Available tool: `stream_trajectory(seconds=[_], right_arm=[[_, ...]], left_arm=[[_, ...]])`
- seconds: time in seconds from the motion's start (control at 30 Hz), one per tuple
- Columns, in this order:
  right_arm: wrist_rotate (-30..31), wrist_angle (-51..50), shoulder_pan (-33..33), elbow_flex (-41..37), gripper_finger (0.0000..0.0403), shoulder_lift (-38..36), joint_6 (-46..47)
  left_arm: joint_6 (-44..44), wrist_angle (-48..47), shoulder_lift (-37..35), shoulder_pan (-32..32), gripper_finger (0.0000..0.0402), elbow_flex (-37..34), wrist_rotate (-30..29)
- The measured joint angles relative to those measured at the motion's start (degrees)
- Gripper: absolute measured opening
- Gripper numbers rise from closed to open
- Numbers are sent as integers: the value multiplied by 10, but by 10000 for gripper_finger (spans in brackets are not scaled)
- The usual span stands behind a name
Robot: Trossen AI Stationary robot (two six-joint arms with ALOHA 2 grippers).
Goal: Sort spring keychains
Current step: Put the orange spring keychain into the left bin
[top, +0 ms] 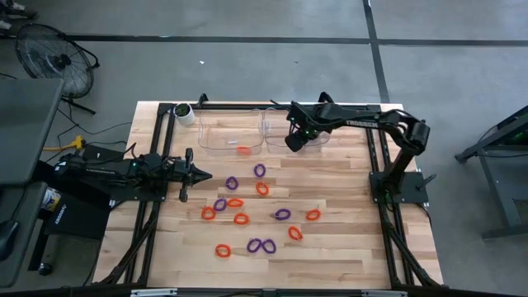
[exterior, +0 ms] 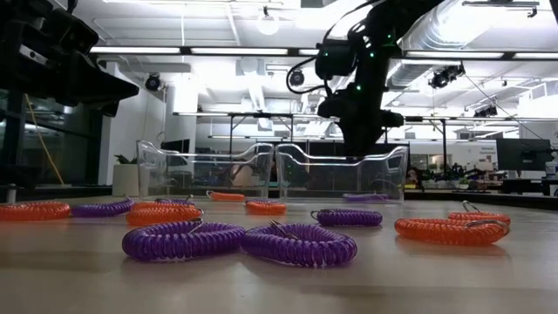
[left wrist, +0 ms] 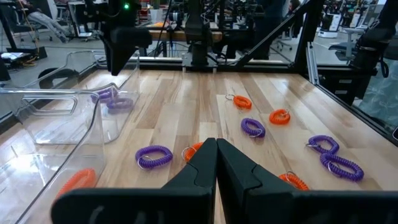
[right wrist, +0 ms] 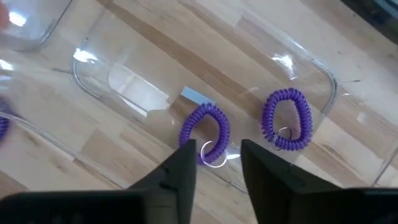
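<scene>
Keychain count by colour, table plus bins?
Orange keychains: 8 (7 loose on the table, 1 in one clear bin)
Purple keychains: 8 (6 loose, 2 in the other clear bin)
Total: 16 visible

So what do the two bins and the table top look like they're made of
Bins: clear, glossy plastic by the look; the wood shows through their walls, and rims catch glints. Table top: light, smooth-finished wood in butcher-block strips, with visible grain and joints.
</scene>
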Motion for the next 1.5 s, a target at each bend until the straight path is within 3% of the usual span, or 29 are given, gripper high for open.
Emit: stream_trajectory(seconds=[0.23, 0.43, 0.67, 1.0, 1.23, 1.5], right_arm=[[9, -11, 27, 0, 183, -40, 1], [13, -18, 92, 1, 187, -87, -21], [-28, -56, 197, -13, 187, -99, -67], [-101, -46, 344, -152, 182, -114, -122], [-101, 53, 426, -241, 184, -169, -159], [-79, 119, 461, -287, 186, -176, -222]], left_arm=[[0, 0, 0, 0, 3, 0, 0], [0, 0, 0, 0, 3, 0, 0], [0, 0, 0, 0, 3, 0, 0], [0, 0, 0, 0, 3, 0, 0], [0, 0, 0, 0, 3, 0, 0], [0, 0, 0, 0, 3, 0, 0]])
